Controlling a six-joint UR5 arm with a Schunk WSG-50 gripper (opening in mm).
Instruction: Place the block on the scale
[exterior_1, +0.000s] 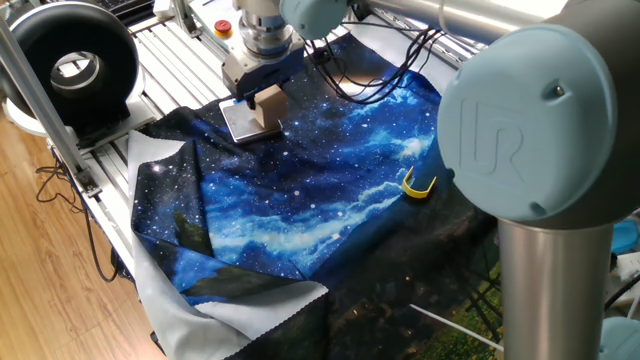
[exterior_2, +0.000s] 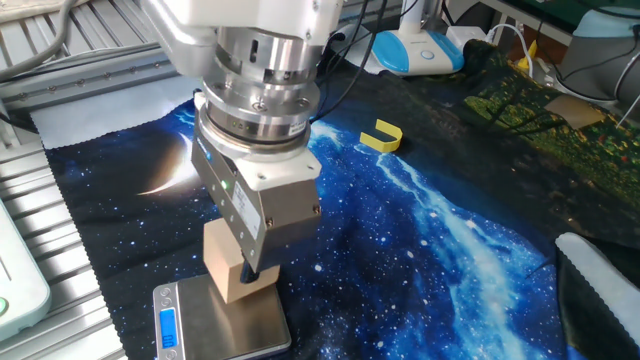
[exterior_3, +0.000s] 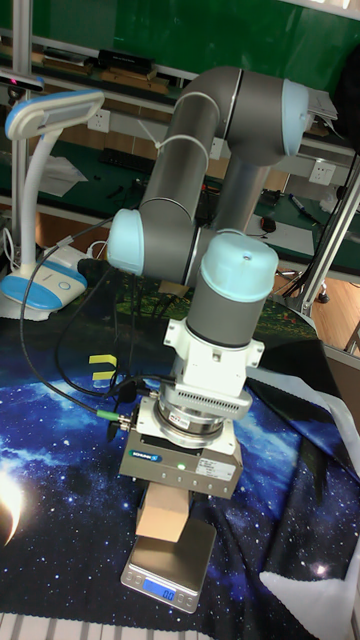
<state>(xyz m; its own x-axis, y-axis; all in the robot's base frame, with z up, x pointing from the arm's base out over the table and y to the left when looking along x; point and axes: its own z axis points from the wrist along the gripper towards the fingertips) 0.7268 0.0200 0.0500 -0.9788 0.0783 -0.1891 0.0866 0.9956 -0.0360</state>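
The block (exterior_2: 222, 268), a tan wooden cube, sits between the fingers of my gripper (exterior_2: 245, 272), which is shut on it. It hangs low over the scale (exterior_2: 225, 328), a flat silvery square with a blue display strip, lying on the starry blue cloth. I cannot tell whether the cube's underside touches the platform. From the side, the block (exterior_1: 268, 103) stands over the scale (exterior_1: 238, 122) under the gripper (exterior_1: 262, 95). In the tall view the block (exterior_3: 165, 515) shows below the gripper (exterior_3: 175, 505), above the scale (exterior_3: 170, 570).
A yellow curved clip (exterior_2: 381, 135) lies on the cloth behind the arm. A white-and-blue rounded device (exterior_2: 420, 50) with cables stands at the back. A black ring-shaped unit (exterior_1: 70, 65) and metal rails flank the cloth's far side.
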